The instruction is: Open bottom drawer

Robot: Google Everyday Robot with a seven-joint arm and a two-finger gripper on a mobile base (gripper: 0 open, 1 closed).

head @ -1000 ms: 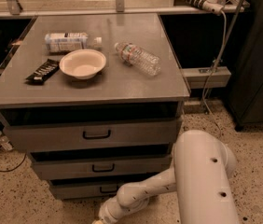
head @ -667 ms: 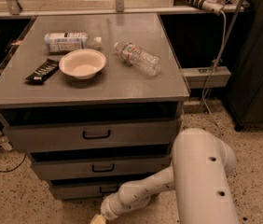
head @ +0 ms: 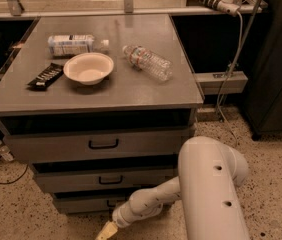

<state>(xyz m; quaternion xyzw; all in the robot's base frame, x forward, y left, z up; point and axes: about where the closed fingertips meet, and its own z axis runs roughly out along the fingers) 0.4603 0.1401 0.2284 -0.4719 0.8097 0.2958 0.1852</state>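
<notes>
Three drawers are sitting stacked in the grey cabinet (head: 131, 91), and the bottom drawer (head: 81, 204) is lying lowest, nearest the floor. On top, two bottles (head: 76, 44) (head: 148, 62), one bowl (head: 88, 68) and one dark packet (head: 46, 76) are resting. The white arm (head: 153, 200) is reaching down and left from the near right. The gripper (head: 106, 231) is hanging just below that drawer's front; its grip cannot be told.

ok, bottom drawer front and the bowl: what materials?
Bottom drawer: grey sheet metal by the look, with a matte, even, flat front. Bowl: cream, smooth, faint sheen; plastic or ceramic, can't tell which. The claw sits low near the floor, just in front of that drawer.
</notes>
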